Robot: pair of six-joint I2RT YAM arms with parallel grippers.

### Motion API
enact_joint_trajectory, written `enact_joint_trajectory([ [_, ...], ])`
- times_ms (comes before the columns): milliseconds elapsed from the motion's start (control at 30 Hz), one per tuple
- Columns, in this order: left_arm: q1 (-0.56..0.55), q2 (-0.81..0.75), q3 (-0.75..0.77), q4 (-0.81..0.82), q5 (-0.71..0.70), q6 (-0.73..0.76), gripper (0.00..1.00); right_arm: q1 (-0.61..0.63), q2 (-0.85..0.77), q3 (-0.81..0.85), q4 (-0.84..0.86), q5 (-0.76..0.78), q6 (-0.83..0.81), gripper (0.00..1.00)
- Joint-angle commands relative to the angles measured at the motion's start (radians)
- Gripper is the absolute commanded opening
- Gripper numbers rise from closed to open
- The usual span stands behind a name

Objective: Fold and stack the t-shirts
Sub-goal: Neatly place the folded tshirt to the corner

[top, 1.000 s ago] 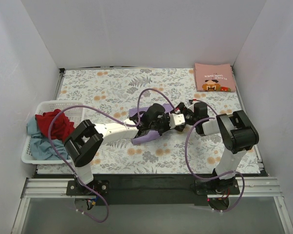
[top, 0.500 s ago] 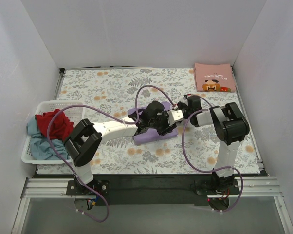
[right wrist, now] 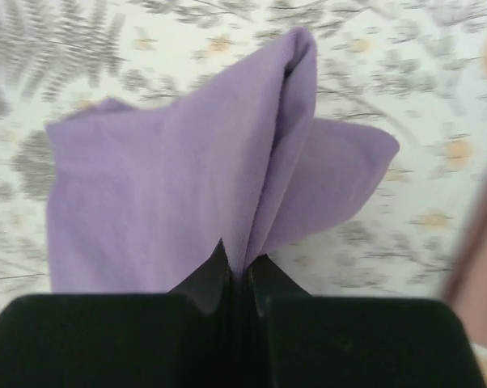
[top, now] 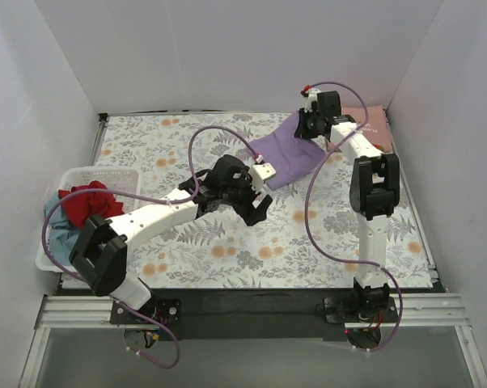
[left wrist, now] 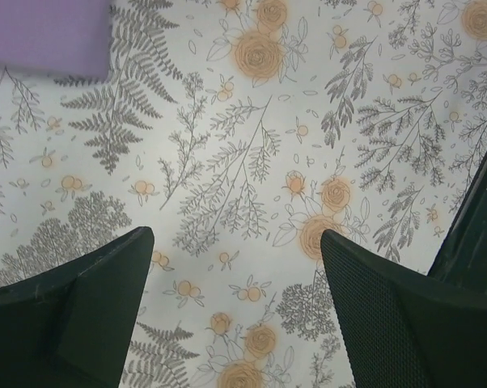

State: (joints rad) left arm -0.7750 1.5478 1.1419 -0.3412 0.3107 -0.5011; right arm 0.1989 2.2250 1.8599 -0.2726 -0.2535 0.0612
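- Setting: white-walled booth; desk (top: 163,145) under a floral cloth, the arm bases along the lower edge of the frame.
- Purple tee (top: 280,153): a second ago it lay folded at mid-frame under both pincers. It now sits in the upper right of the top view, stretched from its raised end down-left towards centre. The trailing end looks to be resting on the cloth.
- Right pincer (right wrist: 237,271): wide a second ago, now clamped narrow on a bunched fold of the purple tee. It has gone from mid-frame to the upper right.
- Left pincer (left wrist: 235,250): clamped a second ago, now wide and holding nothing. It has drawn back to centre over bare cloth, and only a corner of purple shows at the upper left of its own view.
- Pink tee (top: 373,121): upper right corner, folded flat, partly hidden by the right arm; the purple tee's raised end is just beside it.
- Basket (top: 106,171): left edge, holding a red tee (top: 86,202) and a grey-blue tee (top: 61,238), both unfolded.
- Reading: folding of the purple tee appears to be over and the carry to the stack is under way. The one-point grip may be loosening the fold. Two tees are left.
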Motion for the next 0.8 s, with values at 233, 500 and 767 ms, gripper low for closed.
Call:
enact_joint_trajectory([
  [233, 0.016, -0.173, -0.163, -0.047, -0.048, -0.06, 0.85, -0.049, 0.119, 0.396, -0.175, 0.232, -0.371, 0.01],
  [500, 0.02, -0.212, -0.205, -0.033, -0.058, -0.06, 0.86, -0.05, 0.048, 0.423, -0.116, 0.322, -0.451, 0.01],
  [767, 0.02, -0.222, -0.214, -0.032, -0.078, -0.045, 0.86, -0.05, 0.021, 0.438, -0.067, 0.361, -0.54, 0.01],
])
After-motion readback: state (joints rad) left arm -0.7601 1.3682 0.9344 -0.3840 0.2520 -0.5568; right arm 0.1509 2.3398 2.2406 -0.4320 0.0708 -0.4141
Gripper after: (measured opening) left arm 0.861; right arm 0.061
